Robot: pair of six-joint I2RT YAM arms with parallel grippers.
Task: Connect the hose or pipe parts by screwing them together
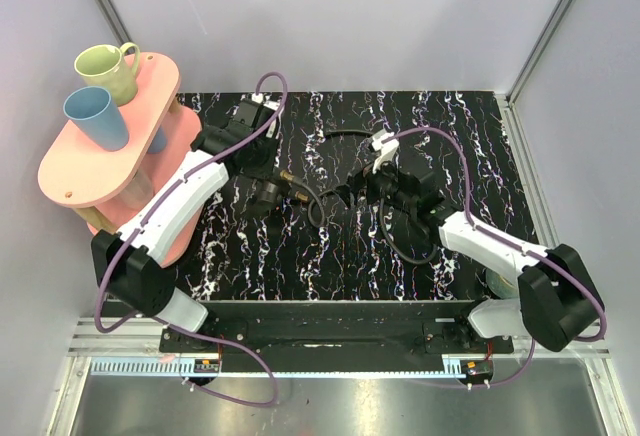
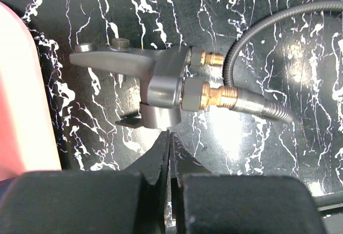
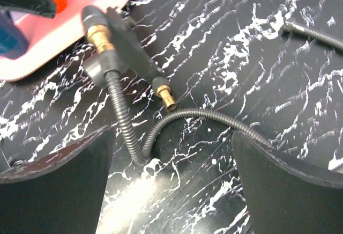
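- Now, fitting (image 2: 161,78) near the worktop's (image 1: 330,256) left edge, hose (image 2: 270,110) end apparently seated.
- Left gripper (image 2: 169,143) closed, empty, beside it; right gripper (image 3: 171,156) gaping above the hose.
- Next, probably: grip and tighten that joint.

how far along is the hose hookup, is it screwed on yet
Looks done: one end of the hose sits on one brass tip of the forked fitting; how tight I cannot tell. In hand: nothing; the left pincer is shut and empty beside the fitting, the right pincer open over the hose. Maybe left: the other brass tip is bare, and the hose's far end lies loose.
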